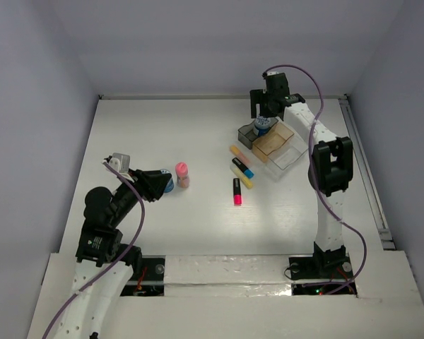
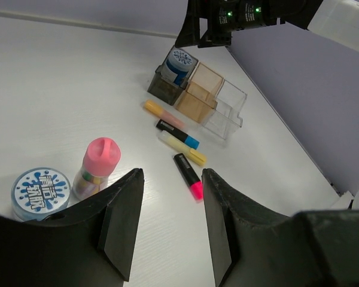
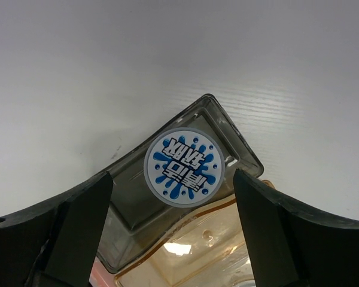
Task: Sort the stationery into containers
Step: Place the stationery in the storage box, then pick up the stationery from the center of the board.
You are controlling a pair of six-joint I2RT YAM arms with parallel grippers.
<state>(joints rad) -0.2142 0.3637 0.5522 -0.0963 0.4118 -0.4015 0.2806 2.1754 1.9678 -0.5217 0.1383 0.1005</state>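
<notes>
White and bare, the bench [image 1: 198,233] carries everything. At the far left the left tool [image 2: 172,176] is held well above it, its two black fingers [image 2: 122,221] spread apart with nothing between them: released. At the left edge of that wrist view, outside the fingers, a round blue-and-white pot [image 2: 40,192] with a splash-patterned lid sits on the bench; from above, the tool's body partly covers it. Just beside it a stubby tan stick with a pink cap [image 2: 97,170] stands upright; whether the two touch I cannot tell.

Further right, well apart from the stick, four short markers lie flat in a loose group. The orange marker [image 2: 163,113] lies nearest the trays. Next comes the black marker with a blue end [image 2: 176,133], and the yellow marker [image 2: 182,147] lies just beside that, roughly parallel. The black marker with a pink end [image 2: 188,176] lies a little apart, nearest the arms' bases.

Right of the markers, three small open plastic trays are joined in a cluster: the dark smoky grey tray [image 3: 239,149], the translucent amber tray [image 3: 185,245] and the clear tray [image 2: 224,110]. A second round blue-and-white pot [image 3: 183,167] sits inside the grey tray, lid facing up. The right tool [image 3: 172,179] hovers directly over it, fingers wide on either side and clear of the pot: released, holding nothing.
</notes>
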